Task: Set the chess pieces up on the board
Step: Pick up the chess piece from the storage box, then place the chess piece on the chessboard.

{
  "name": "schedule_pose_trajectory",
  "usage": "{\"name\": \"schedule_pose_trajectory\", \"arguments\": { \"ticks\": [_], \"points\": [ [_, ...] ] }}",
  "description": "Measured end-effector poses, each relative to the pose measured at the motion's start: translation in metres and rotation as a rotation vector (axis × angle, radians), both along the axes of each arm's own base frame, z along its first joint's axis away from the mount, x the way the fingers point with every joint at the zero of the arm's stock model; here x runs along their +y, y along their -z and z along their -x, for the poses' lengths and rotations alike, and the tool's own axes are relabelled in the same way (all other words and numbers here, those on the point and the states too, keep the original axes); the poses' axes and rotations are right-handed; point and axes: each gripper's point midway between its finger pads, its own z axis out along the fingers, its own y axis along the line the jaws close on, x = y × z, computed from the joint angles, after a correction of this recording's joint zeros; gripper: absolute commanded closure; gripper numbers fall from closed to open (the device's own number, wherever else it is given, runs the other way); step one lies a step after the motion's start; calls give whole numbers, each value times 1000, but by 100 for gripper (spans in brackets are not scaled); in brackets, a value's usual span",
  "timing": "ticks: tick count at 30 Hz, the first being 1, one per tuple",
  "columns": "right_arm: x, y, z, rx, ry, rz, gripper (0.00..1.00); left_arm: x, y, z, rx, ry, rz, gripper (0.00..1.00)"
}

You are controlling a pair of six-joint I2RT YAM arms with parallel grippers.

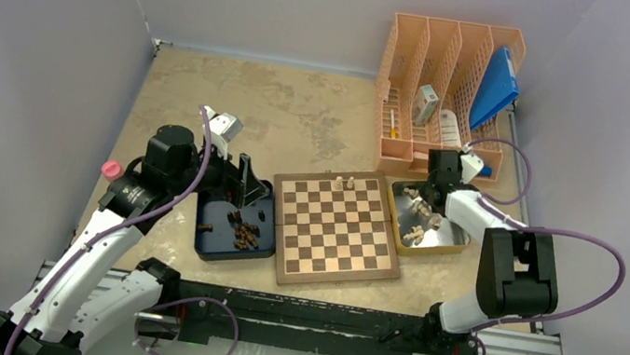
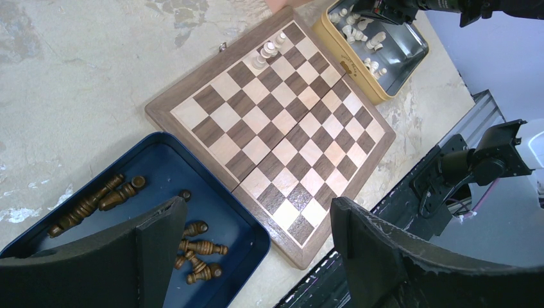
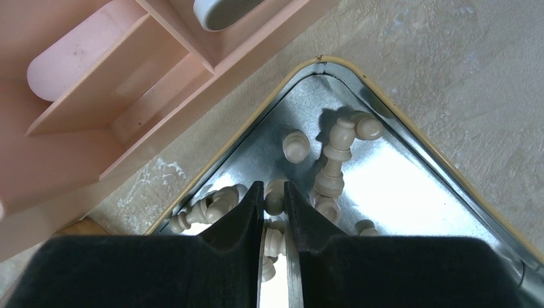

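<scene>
Spanning the middle of the table (image 1: 301, 119), the board (image 1: 337, 228) lies flat; an orange organizer (image 1: 446, 94) stands beyond its far right corner. Blue tray (image 1: 212, 242) touches the board's left side, yellow tray (image 1: 452, 240) sits just beside its right. Left gripper (image 2: 256, 212) hangs over the blue tray, jaws wide apart, nothing betw. them. Right gripper (image 3: 274, 189) is down in the yellow tray, jaws narrowed around one pale piece (image 3: 274, 202); can't tell if it's clamped yet. Two pale pieces (image 2: 269, 50) stand upright nr the board's far edge. Dark pieces (image 2: 199, 247) lie in the blue tray, other pale ones (image 3: 333, 160) in the yellow.
</scene>
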Motion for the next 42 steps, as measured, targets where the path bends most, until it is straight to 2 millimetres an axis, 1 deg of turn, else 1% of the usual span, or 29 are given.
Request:
{"name": "schedule_pose_trajectory", "arguments": {
  "ticks": [3,5,12,14,17,19,22,28,31,33,35,39,42],
  "points": [
    [-1,-2,0,-3,-1,4,86,0,0,0,0,0,0,17],
    [-1,-7,0,-13,-4,5,87,0,0,0,0,0,0,17],
    [1,-41,-3,-100,-26,3,88,0,1,0,2,0,-1,17],
    [4,-48,-3,-110,-41,2,88,-1,1,-1,6,2,-1,17],
    [14,-59,-3,-123,-80,-8,88,-1,3,-1,14,4,-3,17],
    [25,-67,-2,-137,-119,-20,88,-2,4,-2,19,5,-4,17],
    [50,-81,-2,-165,-194,-42,88,-2,5,-2,20,6,-4,17],
    [107,-97,5,-178,-348,-84,87,-2,5,-2,20,6,-4,17],
    [127,-94,12,-164,-400,-95,87,-2,5,-2,20,6,-4,17],
    [136,-86,15,-140,-424,-92,87,-2,5,-2,20,6,-4,17],
    [144,-73,20,-101,-446,-84,87,-2,5,-2,20,6,-4,17],
    [154,-48,27,-30,-473,-58,87,-2,5,-2,20,6,-4,17],
    [157,-37,29,-3,-479,-35,86,-2,5,-2,19,4,-5,17]
  ]
}}
